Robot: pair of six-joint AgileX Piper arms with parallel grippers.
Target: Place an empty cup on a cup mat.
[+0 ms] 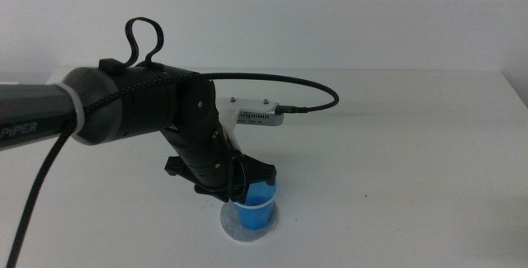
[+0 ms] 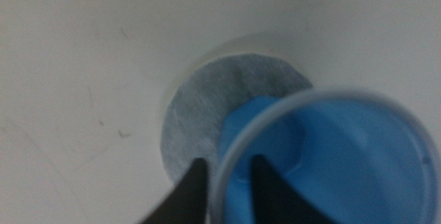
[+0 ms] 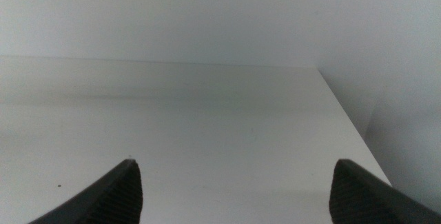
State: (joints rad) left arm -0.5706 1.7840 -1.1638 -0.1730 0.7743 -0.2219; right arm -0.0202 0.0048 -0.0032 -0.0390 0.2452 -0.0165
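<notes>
White desk (image 1: 396, 152) held the cup mat (image 1: 235, 228). On it sat the cup (image 1: 257, 206), light, thin and crushable, the left gripper (image 2: 227, 189) letting go of its rim. Right gripper (image 3: 234, 189) waited spread.

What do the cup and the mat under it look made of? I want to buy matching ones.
The cup looks like thin, smooth plastic: bright blue, with a fine pale rim, being let go at its wall by the left gripper. The mat looks like grey felt or similar pressed fibre: matte, speckled, flat.
</notes>
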